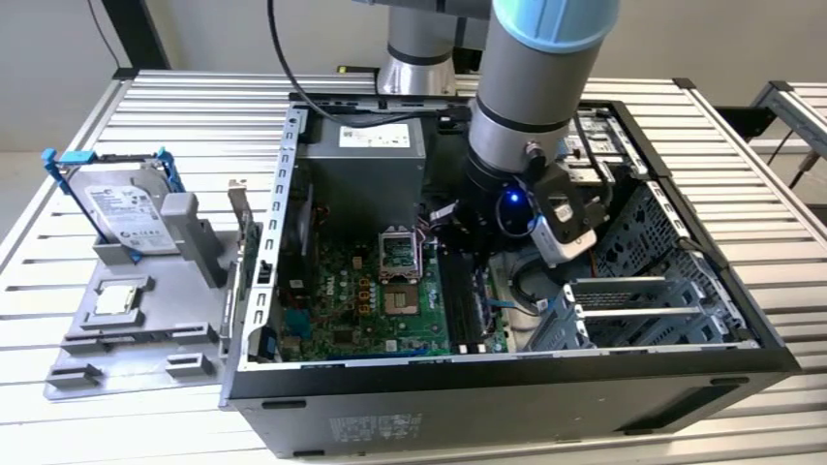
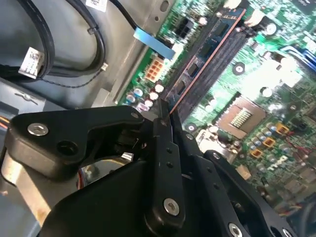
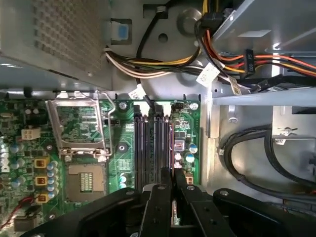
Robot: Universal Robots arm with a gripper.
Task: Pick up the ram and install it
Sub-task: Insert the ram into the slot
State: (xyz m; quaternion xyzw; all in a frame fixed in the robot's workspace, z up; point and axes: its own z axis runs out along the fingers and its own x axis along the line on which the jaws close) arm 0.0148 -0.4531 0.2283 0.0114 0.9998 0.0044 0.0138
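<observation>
Green fibreglass motherboard (image 3: 187, 128) under the work, lying flat in the open black metal computer case (image 1: 517, 407) at centre frame of the exterior view. Black two-fingered pincer (image 2: 163, 111) drawn narrow, clamped by all appearances on one end of the ram (image 2: 205, 52), a long thin dark circuit-board stick with a coppery lower edge. Standing on edge, not flat. Long axis running straight away from the fingertips in the second wrist view and lying along the bank of black parallel memory slots (image 3: 153, 148). Lined up over, or already entering, one of those slots; impossible to say from either wrist view whether fully seated. Slot bank just beside the empty silver processor socket (image 3: 79, 128), between it and the case's grey steel wall.

Well apart, toward the exterior view's left: silver hard drive with a white label (image 1: 123, 208) propped upright in a blue bracket, and a small square silver processor chip (image 1: 116, 298) resting on a grey moulded holder (image 1: 130, 358), both on the ribbed aluminium table (image 1: 194, 97).

White printed label on the grey power-supply box (image 1: 368, 160), another on the case's front edge, small white tags on the black cables (image 2: 32, 61). Print present on each, left unread here.
</observation>
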